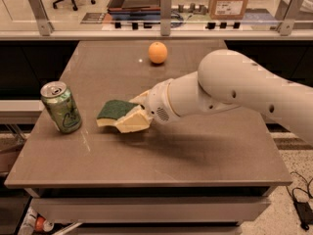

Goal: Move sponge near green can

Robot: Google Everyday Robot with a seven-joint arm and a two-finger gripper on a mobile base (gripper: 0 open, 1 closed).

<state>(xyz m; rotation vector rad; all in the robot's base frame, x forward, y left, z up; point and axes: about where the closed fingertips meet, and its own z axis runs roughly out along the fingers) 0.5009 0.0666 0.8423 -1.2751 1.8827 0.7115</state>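
Observation:
The sponge (115,110), dark green on top over pale yellow foam, is at the left-centre of the table, just above or on its surface. My gripper (132,117) is opening at the sponge from the right, its cream fingers (133,124) letting go of the sponge's right end. The white arm reaches in from the right. The green can (61,106) stands upright near the table's left edge, a short gap to the left of the sponge.
An orange (157,52) sits at the back middle of the brown table (205,151). A glass barrier with metal posts runs behind the table. The table's left edge is close to the can.

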